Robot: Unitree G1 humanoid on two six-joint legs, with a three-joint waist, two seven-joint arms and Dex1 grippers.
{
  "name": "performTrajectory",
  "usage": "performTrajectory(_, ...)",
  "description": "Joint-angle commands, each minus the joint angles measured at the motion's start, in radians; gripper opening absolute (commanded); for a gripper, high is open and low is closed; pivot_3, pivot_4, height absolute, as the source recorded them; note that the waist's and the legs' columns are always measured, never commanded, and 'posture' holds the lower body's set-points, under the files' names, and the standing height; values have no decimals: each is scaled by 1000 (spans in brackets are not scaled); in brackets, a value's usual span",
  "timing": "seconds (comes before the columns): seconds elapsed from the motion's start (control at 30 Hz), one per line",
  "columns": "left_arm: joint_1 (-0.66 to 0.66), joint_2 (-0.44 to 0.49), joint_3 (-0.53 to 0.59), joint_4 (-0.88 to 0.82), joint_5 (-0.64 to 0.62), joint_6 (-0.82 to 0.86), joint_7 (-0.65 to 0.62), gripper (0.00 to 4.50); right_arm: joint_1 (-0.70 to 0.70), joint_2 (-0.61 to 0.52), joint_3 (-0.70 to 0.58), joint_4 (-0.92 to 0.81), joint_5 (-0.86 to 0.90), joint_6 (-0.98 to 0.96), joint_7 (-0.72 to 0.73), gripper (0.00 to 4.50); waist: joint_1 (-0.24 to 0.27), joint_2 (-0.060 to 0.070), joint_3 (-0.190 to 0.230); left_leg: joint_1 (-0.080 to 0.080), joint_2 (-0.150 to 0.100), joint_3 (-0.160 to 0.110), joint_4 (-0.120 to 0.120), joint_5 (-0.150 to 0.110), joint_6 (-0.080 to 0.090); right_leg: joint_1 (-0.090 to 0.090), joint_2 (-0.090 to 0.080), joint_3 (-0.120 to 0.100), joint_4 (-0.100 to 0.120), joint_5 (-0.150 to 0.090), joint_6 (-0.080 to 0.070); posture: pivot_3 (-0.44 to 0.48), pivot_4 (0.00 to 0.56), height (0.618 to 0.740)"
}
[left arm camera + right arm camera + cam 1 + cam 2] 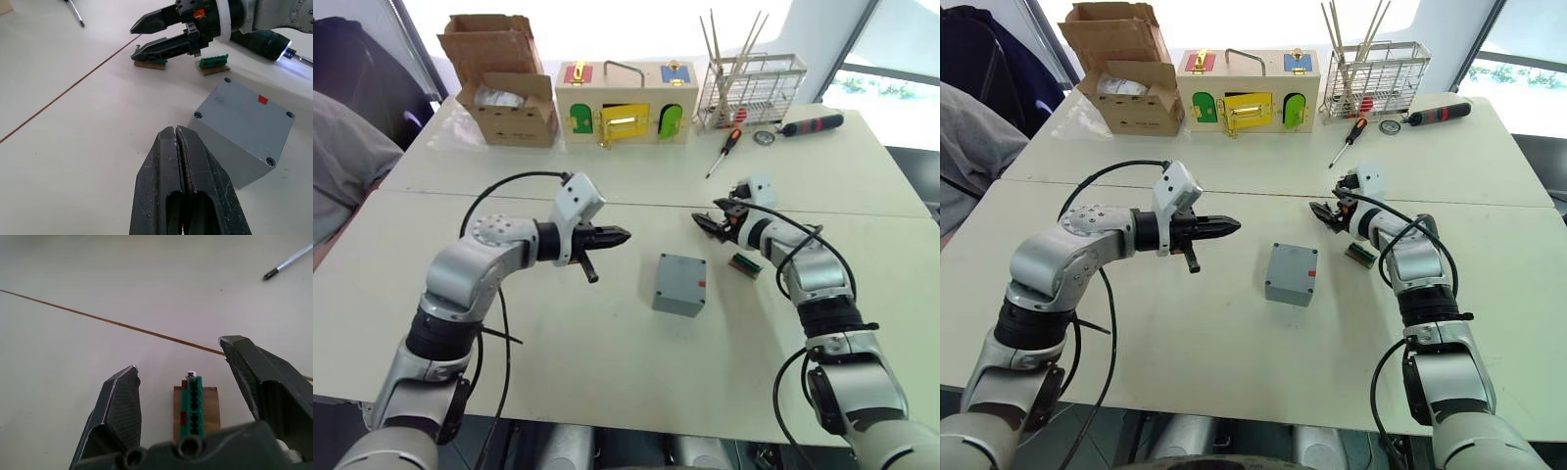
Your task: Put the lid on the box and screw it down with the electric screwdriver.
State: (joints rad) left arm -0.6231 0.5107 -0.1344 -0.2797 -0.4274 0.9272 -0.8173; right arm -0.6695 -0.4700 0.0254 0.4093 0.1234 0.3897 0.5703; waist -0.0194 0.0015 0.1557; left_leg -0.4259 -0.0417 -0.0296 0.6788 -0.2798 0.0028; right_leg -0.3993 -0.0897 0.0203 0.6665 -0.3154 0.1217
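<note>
The grey box [679, 284] stands mid-table. Its top face [244, 110] is closed, with a hole at each corner and a small red mark; I cannot tell the lid apart from the box. My left gripper [622, 235] hovers left of the box, shut and empty, its fingers [183, 186] pressed together. To the right and beyond the box, my right gripper [182, 355] is open over a small green terminal piece [193, 404] on a brown board. The electric screwdriver [264, 39] lies behind the right wrist, its tip lit.
A second green piece [744, 262] lies right of the box. Along the far edge stand a cardboard box [504, 88], a wooden box with coloured doors [626, 103] and a wire rack [749, 88]. An orange-handled screwdriver [724, 152] and a red-and-black tool [811, 124] lie nearby. A person's sleeve [342, 157] is at the left.
</note>
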Motion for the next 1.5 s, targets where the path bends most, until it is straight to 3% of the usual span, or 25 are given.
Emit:
performTrajectory(0.03,3,1,-1,-41,-14,-14,8,0,-18,11,-27,-2,8,-11,-8,3127,0,0,0,0,0,0,0,0,0,0,0,0,0,0,0,0,150,740)
performTrajectory(0.17,6,0,-8,-39,-14,-20,11,0,-19,17,-30,9,8,-8,-12,3127,0,0,0,0,0,0,0,0,0,0,0,0,0,0,0,0,150,740)
performTrajectory(0.27,7,-3,-11,-37,-14,-23,14,0,-19,24,-38,16,12,-12,-19,2232,1,0,0,0,0,0,0,0,0,0,0,0,0,0,0,0,150,740)
performTrajectory(0.43,10,-4,-15,-39,-13,-25,16,0,-20,31,-46,19,13,-15,-29,41,0,0,0,0,0,0,0,0,0,0,0,0,0,0,0,0,150,740)
performTrajectory(1.23,18,-3,-42,-38,-8,-41,18,0,0,10,-121,-157,81,75,-28,41,1,0,0,0,0,0,0,0,0,0,0,0,0,0,0,0,150,740)
performTrajectory(1.33,15,9,-41,-46,-13,-36,5,0,24,-17,-160,-269,138,122,10,41,4,0,0,0,0,0,0,0,0,0,0,0,0,0,0,0,150,740)
performTrajectory(1.5,17,68,-38,-103,-64,-6,-66,0,183,-147,-208,-569,290,244,173,41,9,0,0,0,0,-1,-1,0,0,1,0,0,0,0,0,0,150,740)
